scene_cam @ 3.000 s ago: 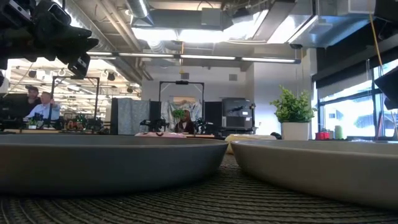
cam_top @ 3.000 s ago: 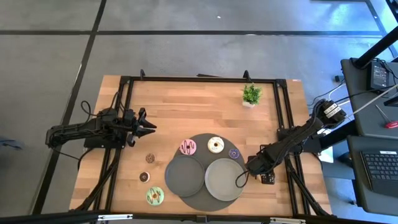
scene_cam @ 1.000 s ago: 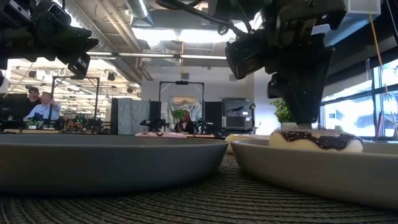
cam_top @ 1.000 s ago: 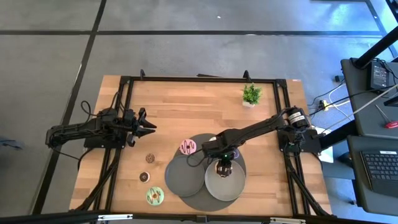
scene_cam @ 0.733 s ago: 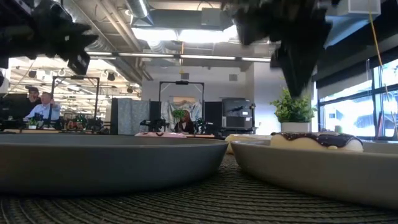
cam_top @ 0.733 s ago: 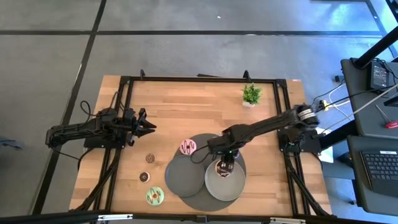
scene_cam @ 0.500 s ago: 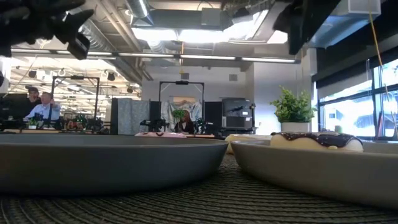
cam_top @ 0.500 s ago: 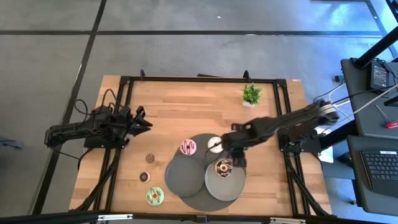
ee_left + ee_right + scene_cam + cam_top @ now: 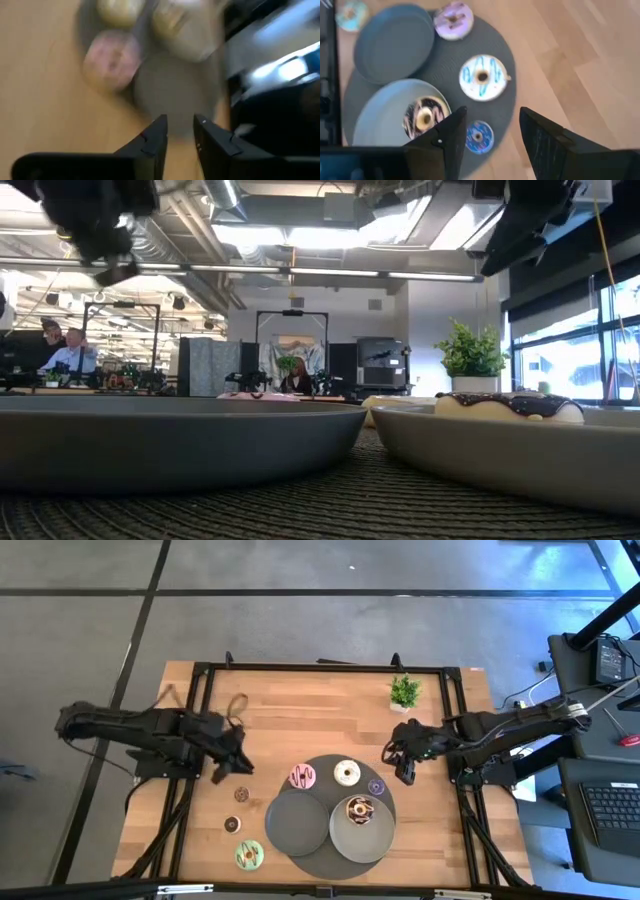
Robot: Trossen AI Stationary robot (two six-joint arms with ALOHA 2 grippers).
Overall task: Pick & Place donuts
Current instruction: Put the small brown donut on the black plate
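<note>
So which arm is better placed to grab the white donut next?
Probably the right. Its open gripper hovers just beside the mat, close to the white donut; the left gripper sits farther away, past the pink donut.

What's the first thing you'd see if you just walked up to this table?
Probably the chocolate donut sitting alone on the lighter grey plate, which rests on a round dark mat. Beside it on the mat lie a pink donut, a white donut and a mini purple donut. The right gripper hovers empty just past the mat's edge, jaws open.
</note>
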